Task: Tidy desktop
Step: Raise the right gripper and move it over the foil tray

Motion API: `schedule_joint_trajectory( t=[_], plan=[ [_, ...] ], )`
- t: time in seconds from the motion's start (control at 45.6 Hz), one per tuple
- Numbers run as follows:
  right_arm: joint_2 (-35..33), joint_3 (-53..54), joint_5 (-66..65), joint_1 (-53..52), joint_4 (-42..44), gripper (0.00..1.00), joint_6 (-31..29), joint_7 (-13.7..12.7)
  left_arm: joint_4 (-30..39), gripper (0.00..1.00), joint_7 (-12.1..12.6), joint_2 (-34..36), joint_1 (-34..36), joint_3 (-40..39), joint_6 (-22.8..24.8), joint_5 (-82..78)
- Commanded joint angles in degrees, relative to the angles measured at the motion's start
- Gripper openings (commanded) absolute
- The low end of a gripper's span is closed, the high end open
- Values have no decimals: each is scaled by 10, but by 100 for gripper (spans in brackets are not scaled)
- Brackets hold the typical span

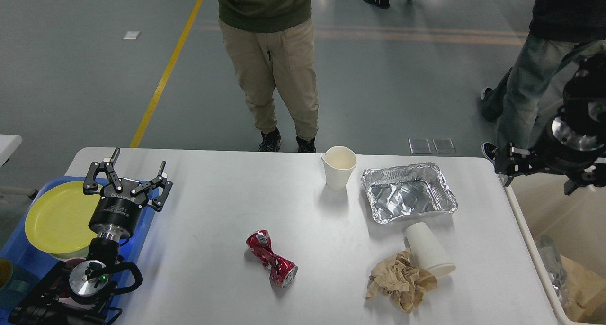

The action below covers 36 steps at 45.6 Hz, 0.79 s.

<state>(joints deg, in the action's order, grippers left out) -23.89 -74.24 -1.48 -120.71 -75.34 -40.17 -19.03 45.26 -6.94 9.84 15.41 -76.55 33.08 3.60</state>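
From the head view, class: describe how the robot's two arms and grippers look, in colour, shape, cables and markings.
The left gripper is black, its two linkage fingers white-tipped, on a round black body with faint lettering, a silver collar, a looping black cable and a green light. The right gripper is black and small; behind it sits a silver ring.

Single head view, high, facing forward and down over the matte white rectangular desktop (227, 197), grey floor beyond.
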Motion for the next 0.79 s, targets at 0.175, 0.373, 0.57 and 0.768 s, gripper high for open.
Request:
schedule_joint_trajectory(
  t=[0.175,0.373,0.57,0.768],
  plan=[
    [40,19,2,-187,-150,100,-73,2,0,96,0,0,0,0,1,0],
    [43,81,2,-220,-232,100,-65,3,0,96,0,0,1,0,0,0],
    [35,77,1,-219,-229,100,-58,3,0,96,0,0,0,0,0,0],
    [28,81,1,-216,-224,100,-56,3,0,96,0,0,1,0,0,0]
  ],
)
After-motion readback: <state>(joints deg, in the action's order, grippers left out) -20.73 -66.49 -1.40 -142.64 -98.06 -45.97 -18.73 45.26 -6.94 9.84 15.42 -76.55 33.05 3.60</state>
